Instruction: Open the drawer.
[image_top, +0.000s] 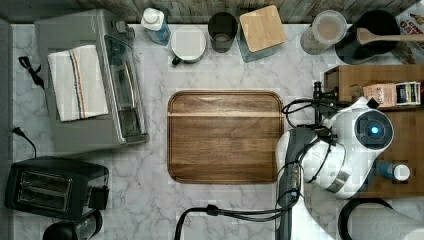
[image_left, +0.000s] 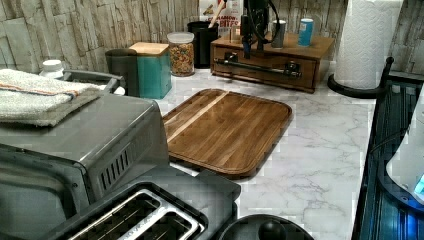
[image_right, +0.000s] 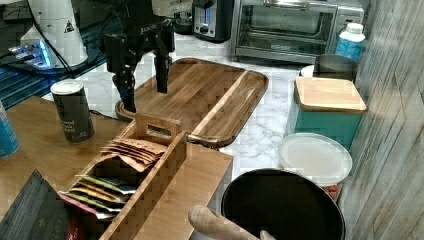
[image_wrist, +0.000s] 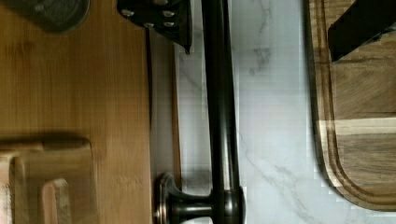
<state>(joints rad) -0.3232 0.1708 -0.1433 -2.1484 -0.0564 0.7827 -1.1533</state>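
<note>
I see my gripper (image_right: 145, 80) with fingers spread, hanging above the black handle (image_wrist: 219, 93) of the drawer (image_left: 265, 67), which looks closed under the wooden box. If 1 finger lands on the bar, I think it will slip off.

Wood tray (image_top: 225, 137) mid-counter; toaster oven (image_top: 90, 80) w/ towel (image_top: 77, 82) on top.

The black bar handle (image_wrist: 219, 102) stands over marble counter (image_wrist: 275, 116), between two dark fingers (image_wrist: 161, 18) set wide apart. Beside it: wooden top (image_wrist: 74, 93), tray (image_wrist: 359, 116).
</note>
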